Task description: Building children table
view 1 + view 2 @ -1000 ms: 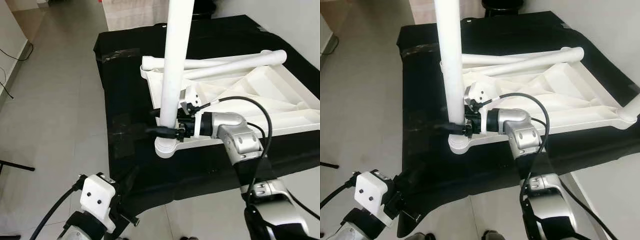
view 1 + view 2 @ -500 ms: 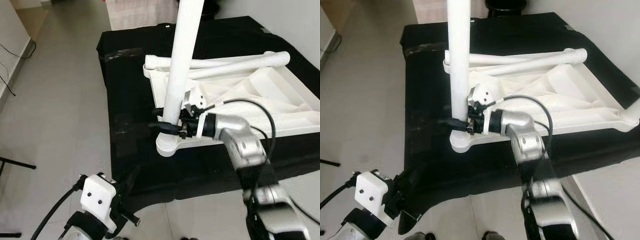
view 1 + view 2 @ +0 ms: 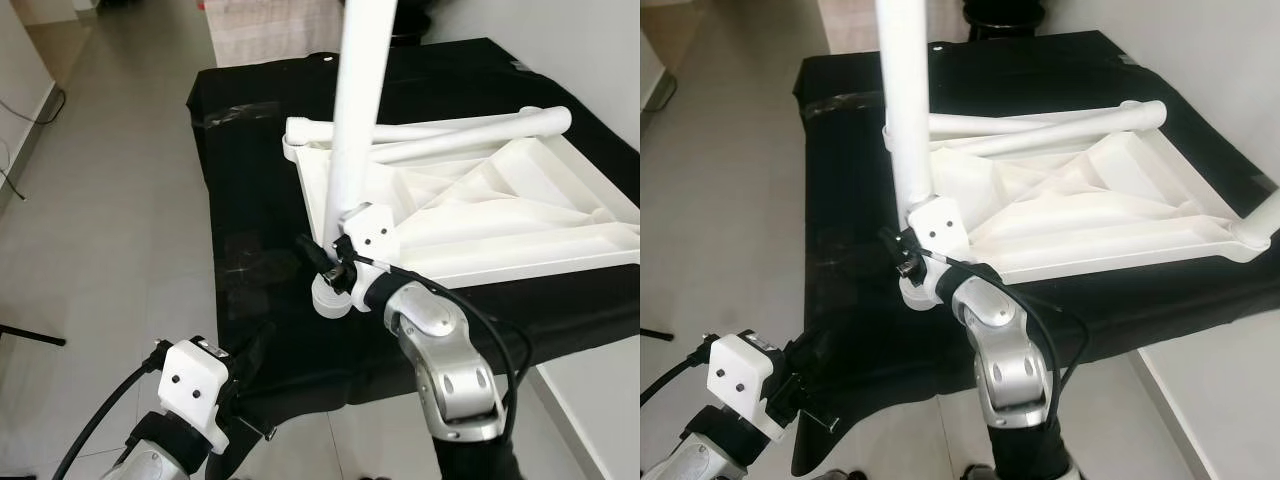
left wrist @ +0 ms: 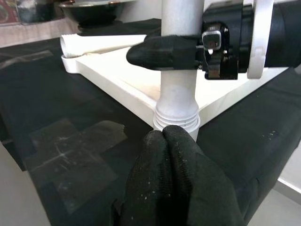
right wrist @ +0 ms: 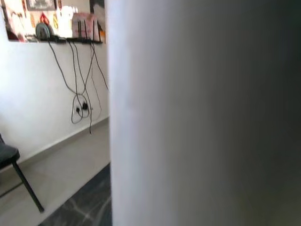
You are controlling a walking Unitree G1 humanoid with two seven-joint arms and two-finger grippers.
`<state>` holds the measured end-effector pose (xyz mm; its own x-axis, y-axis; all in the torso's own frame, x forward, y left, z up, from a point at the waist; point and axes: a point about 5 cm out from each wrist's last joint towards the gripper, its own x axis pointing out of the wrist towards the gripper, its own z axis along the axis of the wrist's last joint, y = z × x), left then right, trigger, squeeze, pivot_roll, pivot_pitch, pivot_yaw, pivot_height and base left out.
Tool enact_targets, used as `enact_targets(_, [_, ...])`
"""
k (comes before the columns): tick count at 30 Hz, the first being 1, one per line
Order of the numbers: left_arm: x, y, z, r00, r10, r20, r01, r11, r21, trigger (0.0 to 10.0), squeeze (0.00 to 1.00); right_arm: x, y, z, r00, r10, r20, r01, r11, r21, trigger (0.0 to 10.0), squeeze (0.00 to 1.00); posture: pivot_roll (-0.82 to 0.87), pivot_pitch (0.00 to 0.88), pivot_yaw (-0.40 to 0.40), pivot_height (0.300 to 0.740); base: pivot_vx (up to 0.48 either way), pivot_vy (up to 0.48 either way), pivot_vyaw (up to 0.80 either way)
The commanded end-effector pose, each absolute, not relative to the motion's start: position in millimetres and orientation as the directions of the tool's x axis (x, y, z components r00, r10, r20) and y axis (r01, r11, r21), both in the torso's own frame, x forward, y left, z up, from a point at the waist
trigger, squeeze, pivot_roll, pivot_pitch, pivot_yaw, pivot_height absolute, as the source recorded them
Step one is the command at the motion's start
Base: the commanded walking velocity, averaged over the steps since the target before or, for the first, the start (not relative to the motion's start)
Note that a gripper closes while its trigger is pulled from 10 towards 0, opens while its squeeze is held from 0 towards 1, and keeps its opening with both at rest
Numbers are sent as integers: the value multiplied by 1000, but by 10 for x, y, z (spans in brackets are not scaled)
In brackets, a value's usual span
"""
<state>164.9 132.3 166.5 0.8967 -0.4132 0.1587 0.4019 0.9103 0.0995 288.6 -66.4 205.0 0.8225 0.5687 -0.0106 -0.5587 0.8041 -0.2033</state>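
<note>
Tabletop (image 3: 500, 215) lies upside down on the black cloth (image 3: 250, 180) of the work surface, ribbed underside up, its near-left corner close to the cloth's front-left area. One white leg (image 3: 355, 120) stands upright in that corner's socket (image 3: 330, 295); the left wrist view shows its threaded collar (image 4: 177, 117) not fully seated. Two further legs (image 3: 450, 128) lie loose along the far edge of the tabletop.

Right gripper (image 3: 325, 262) is clamped around the upright leg just above the socket, one black finger (image 4: 162, 51) on each side. Left gripper (image 4: 164, 136) hangs low off the front-left corner of the surface, fingers pressed together, holding nothing.

Handling judgement: the parts look like hollow moulded plastic (light, rigid, smooth). The smooth tube is likely to slip under a twisting grip, so hold low on the leg, near the collar, where tilting leverage is least. The tabletop may rotate on the cloth; bracing its rim (image 3: 300, 170) would help. Cross-threading is the main risk if the leg tilts.
</note>
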Motion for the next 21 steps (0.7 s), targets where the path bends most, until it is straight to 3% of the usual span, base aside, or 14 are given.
enact_targets(1, [1633,1336,1628,902,-407,144,396,913,98,10000,0,2908,-697,1886,842,529,-108,-539,814,-217,10000,0,17,181,-40,740,0,0,0])
enact_targets(2, [1635,1336,1629,903,-405,145,394,914,98,10000,0,2921,-690,1930,824,557,-106,-566,796,-217,10000,0,17,179,-40,740,0,0,0])
enact_targets(3, [1632,1332,1628,903,-404,147,394,914,95,10000,0,3014,-679,2116,706,707,-44,-706,697,-128,10000,1000,21,175,-40,740,0,0,0])
enact_targets(4, [1630,1329,1627,903,-404,147,394,914,94,10000,0,3036,-679,2189,649,761,-16,-757,644,-106,10000,1000,21,175,-40,740,0,0,0])
enact_targets(7, [1628,1326,1627,902,-406,146,396,914,93,10000,0,3053,-687,2247,603,798,8,-794,601,-94,10000,1000,25,174,-39,740,0,0,0])
enact_targets(10, [1617,1316,1631,900,-411,145,401,911,92,10000,0,3127,-789,2298,391,920,-5,-912,386,-136,10000,1000,58,177,-33,740,0,0,0])
enact_targets(14, [1606,1312,1636,900,-413,143,403,910,91,10000,0,3206,-880,2301,315,948,-44,-936,303,-180,10000,1000,67,176,-32,740,0,0,0])
enact_targets(15, [1596,1310,1638,899,-413,142,404,910,92,10000,0,3245,-913,2301,282,958,-60,-947,267,-178,10000,0,80,180,-31,740,0,0,0])
enact_targets(19, [1562,1304,1649,900,-413,139,404,910,93,10000,0,3391,-973,2338,144,988,-63,-986,138,-98,10000,0,102,194,-30,740,0,0,0])
enact_targets(21, [1556,1303,1651,900,-414,139,404,910,93,10000,0,3412,-976,2344,122,991,-59,-990,116,-85,10000,0,102,194,-30,740,0,0,0])
